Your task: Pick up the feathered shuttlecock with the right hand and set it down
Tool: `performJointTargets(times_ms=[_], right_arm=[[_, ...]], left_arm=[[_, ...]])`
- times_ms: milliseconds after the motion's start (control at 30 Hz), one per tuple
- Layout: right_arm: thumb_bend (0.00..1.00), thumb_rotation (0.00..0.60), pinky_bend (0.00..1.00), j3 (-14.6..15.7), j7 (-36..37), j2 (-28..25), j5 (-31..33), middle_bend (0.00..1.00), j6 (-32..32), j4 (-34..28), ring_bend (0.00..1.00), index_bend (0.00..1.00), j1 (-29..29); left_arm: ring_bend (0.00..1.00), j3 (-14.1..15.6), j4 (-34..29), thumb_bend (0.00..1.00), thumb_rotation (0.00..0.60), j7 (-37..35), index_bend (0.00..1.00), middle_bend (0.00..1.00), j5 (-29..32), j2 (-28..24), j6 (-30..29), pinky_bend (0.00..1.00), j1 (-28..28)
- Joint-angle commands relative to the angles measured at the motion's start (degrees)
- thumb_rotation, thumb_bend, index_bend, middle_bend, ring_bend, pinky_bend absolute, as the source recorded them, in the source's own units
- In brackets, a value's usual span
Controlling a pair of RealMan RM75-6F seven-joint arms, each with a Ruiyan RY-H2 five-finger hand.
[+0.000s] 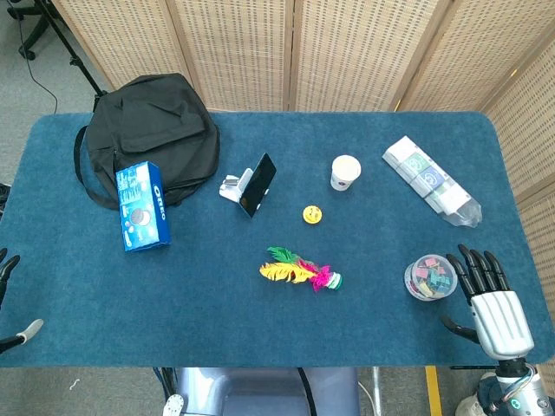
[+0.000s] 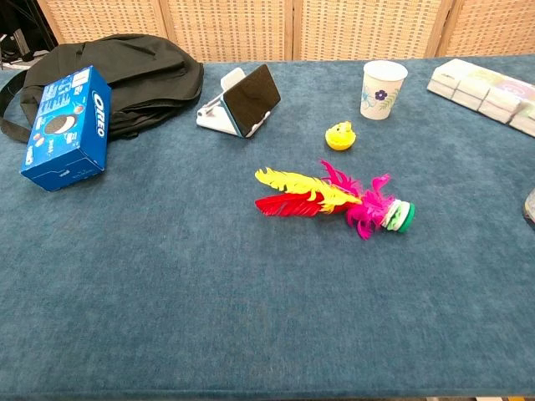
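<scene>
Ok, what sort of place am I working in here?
Probably an indoor test or demo setup, not a home: a table covered in blue carpet-like cloth, woven folding screens as backdrop, and unrelated props laid out, such as an Oreo box and a feathered shuttlecock.

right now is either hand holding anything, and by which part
Nothing is held. The right hand is open beside the clear tub; the colourful feathered shuttlecock lies untouched on the table.

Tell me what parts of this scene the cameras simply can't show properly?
- Left hand: the head view's left edge cuts it off, only dark fingertips show; the chest view misses it.
- Right hand: absent from the chest view.
- Clear tub of coloured bits: cut by the chest view's right edge.
- Wrapped packs: cropped at the chest view's right edge.
</scene>
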State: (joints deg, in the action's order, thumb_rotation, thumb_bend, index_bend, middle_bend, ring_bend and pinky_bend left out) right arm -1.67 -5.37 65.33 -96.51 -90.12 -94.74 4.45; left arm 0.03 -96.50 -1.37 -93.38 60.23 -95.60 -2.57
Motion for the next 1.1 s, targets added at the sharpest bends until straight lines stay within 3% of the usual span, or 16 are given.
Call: performJointTargets(times_ms=[33,233,367,633,700,933,1100], right_arm=[[0.0,0.6,0.0,0.1,0.1,0.0,-0.1,0.0,0.1,0.0,0.0,0.0,0.1],[0.0,0.6,0.0,0.0,2.4,-0.4,0.0,0.0,1.7,-0.7,0.0,0.0,1.1],[0.0,0.6,0.0,-0.6,5.1,-0.5,0.5,0.0,6.1,-2.0,0.0,0.06,4.2],[0.0,0.6,0.0,-5.0,6.7,2.6,5.4,0.0,21.4,-4.8,0.0,0.23,15.4],[0.02,0.6,0.0,-5.7,5.2,4.0,7.1,0.0,24.3,-5.6,0.0,0.25,17.4],[0.24,0.6,0.0,-7.5,-2.1,9.3,11.5,0.0,28.4,-7.8,0.0,0.3,21.5],[0.3,0.6,0.0,-8.8,-7.8,13.8,15.2,0.0,30.5,-8.1,0.0,0.32,24.2]], left_arm=[[0.0,0.0,0.0,0.0,0.6,0.1,0.0,0.0,0.0,0.0,0.1,0.0,0.0],[0.0,0.0,-0.4,0.0,0.6,-0.6,0.0,0.0,-0.2,-0.3,-0.3,0.0,-0.1],[0.0,-0.1,-0.4,0.0,0.6,-1.1,0.0,0.0,0.0,-0.5,-0.7,0.0,-0.3],[0.0,-0.6,-0.7,0.0,0.6,-1.2,0.0,0.0,1.2,-0.8,0.5,0.0,0.2],[0.0,-0.7,-0.7,0.0,0.6,-1.3,0.0,0.0,1.7,-0.8,0.8,0.0,0.3],[0.0,-1.2,-0.8,0.0,0.6,-1.7,0.0,0.0,3.1,-1.0,1.9,0.0,0.8],[0.0,-1.4,-0.8,0.0,0.6,-2.2,0.0,0.0,3.7,-1.3,2.6,0.0,1.1]])
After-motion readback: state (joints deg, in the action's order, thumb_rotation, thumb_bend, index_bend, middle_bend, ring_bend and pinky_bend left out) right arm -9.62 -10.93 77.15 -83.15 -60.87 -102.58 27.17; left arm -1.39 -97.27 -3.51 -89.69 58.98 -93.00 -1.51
